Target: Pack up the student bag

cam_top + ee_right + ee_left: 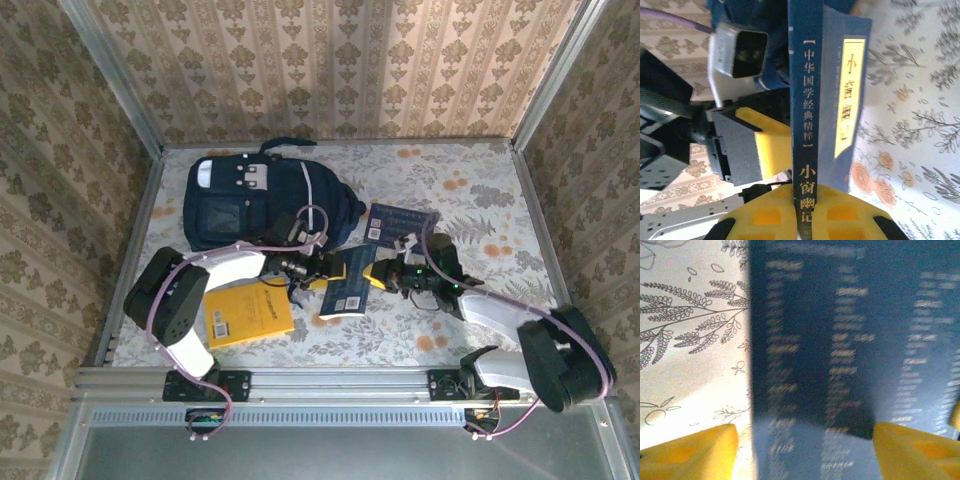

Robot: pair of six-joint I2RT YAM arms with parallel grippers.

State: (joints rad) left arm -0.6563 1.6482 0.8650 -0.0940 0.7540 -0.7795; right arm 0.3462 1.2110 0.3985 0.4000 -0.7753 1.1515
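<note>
The student bag, dark navy, lies at the back left of the table. A blue book with Chinese lettering is raised on its edge in the middle of the table. My right gripper is shut on the lower end of that blue book's spine. In the top view the right gripper is on the book's right side. My left gripper is on the book's left side, open. Its yellow fingers stand wide apart, with the blurred book cover close in front.
A yellow book lies flat near the left arm's base. A second blue book lies behind the right gripper. The floral tablecloth is fenced by metal rails and papered walls.
</note>
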